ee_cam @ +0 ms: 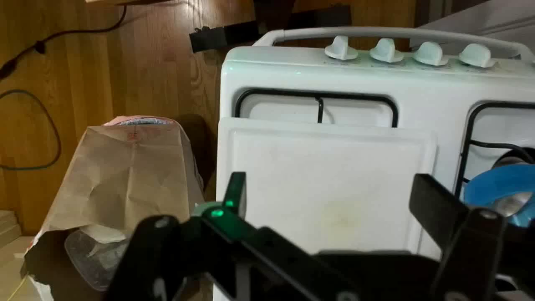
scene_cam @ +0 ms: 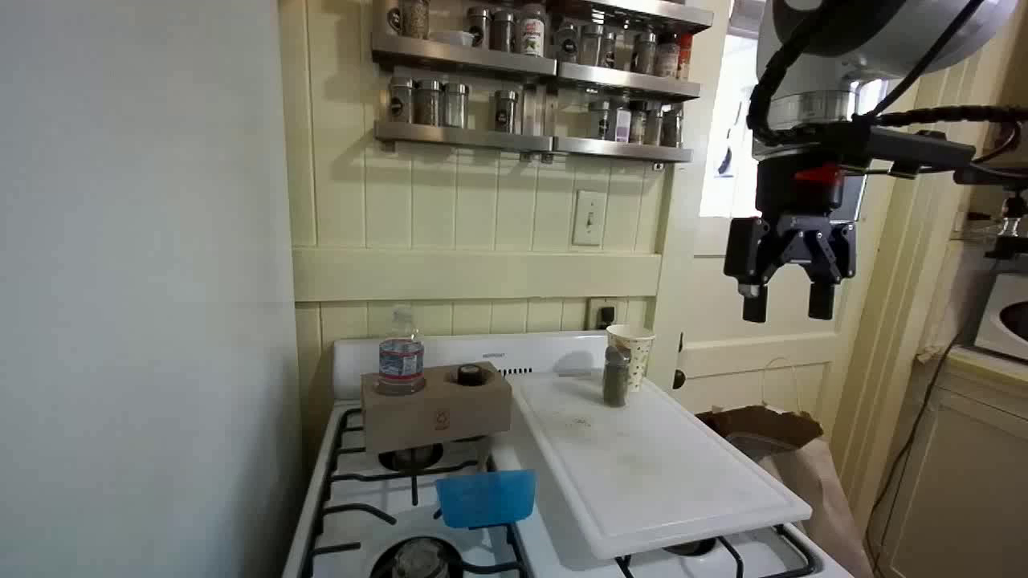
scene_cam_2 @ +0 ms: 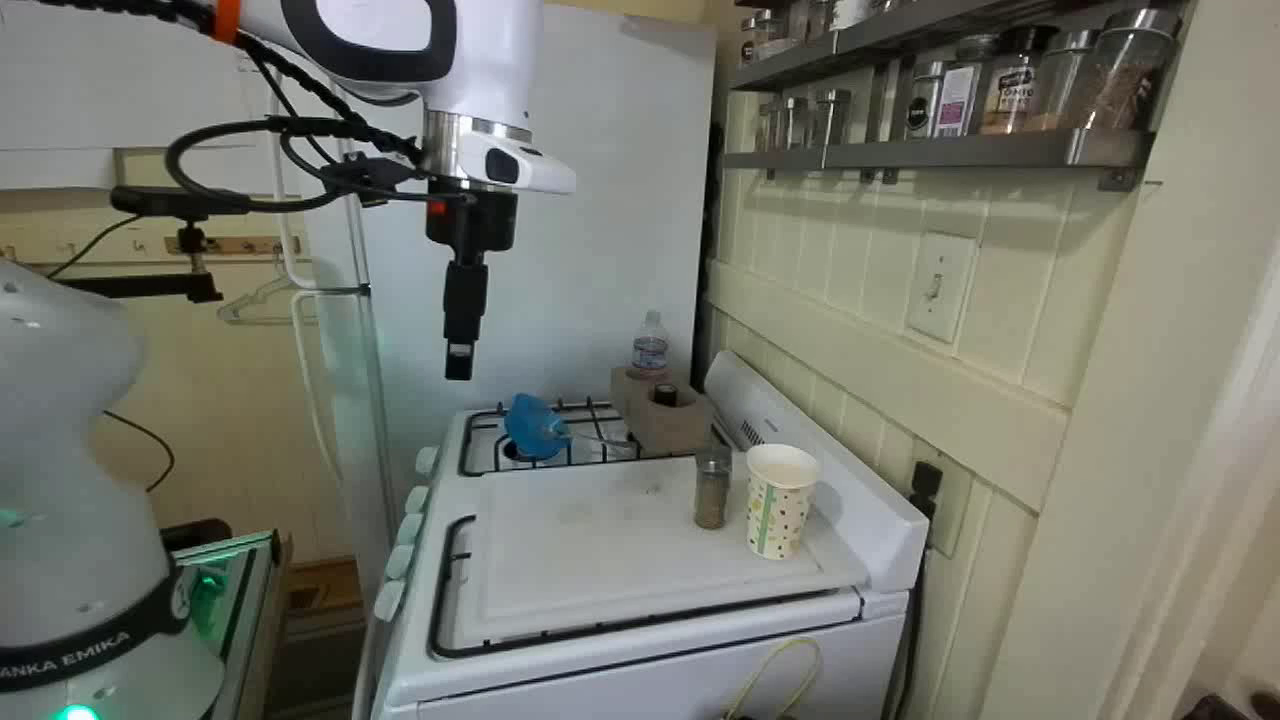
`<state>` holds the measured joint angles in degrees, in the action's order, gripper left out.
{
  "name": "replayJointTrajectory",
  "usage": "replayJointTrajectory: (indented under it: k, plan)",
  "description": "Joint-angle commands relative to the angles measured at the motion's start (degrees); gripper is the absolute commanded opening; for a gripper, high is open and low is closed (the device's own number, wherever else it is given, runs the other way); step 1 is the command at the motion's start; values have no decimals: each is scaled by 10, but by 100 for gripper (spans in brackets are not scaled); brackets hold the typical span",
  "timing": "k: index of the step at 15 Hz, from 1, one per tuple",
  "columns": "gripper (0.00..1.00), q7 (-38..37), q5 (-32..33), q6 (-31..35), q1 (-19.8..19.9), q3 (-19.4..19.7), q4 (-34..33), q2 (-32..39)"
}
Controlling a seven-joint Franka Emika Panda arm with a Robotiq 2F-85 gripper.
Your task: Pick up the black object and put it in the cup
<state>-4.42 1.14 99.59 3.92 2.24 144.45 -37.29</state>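
The black object, a small dark round item (scene_cam: 471, 374), sits in a hole in the top of a brown cardboard holder; it also shows in an exterior view (scene_cam_2: 664, 394). The only cup I see is a patterned paper cup (scene_cam: 640, 353), upright at the back of the white board, also in an exterior view (scene_cam_2: 780, 508). A small grey-lidded cylindrical jar (scene_cam_2: 712, 490) stands beside it. My gripper (scene_cam: 788, 303) is open and empty, high above the stove and apart from everything. In the wrist view, the spread fingers (ee_cam: 330, 186) have the board below them. Black object and cup are outside that view.
The white board (scene_cam: 642, 474) lies over the stove's burners. The cardboard holder (scene_cam: 438, 421) also carries a clear bottle (scene_cam: 401, 357). A blue item (scene_cam: 487, 498) lies on the grates. A paper bag (ee_cam: 133, 175) stands beside the stove. Spice shelves (scene_cam: 466, 136) hang on the wall.
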Motion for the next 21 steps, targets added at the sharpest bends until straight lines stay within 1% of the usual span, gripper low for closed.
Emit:
replayJointTrajectory:
  k: [1,6,7,8,9,11,12,13,15,17,19,20,21]
  plan:
    - [100,1,-1,-1,2,-1,-1,0]
    - [100,1,-1,-1,2,-1,-1,0]
    - [100,2,3,30,1,-2,6,3]
    - [100,0,17,94,1,-10,15,16]
    - [100,8,20,142,-4,-12,16,32]
    - [100,43,24,241,-21,-17,6,81]
    - [100,67,16,292,-33,-13,1,116]
    - [100,93,8,329,-44,-10,-9,146]
    - [100,139,17,380,-59,-13,-38,212]
    - [100,167,54,406,-56,-22,-74,272]
    - [100,184,107,435,-46,-27,-109,323]
    - [100,162,71,418,-52,-23,-66,269]
    - [100,163,76,423,-51,-23,-78,289]
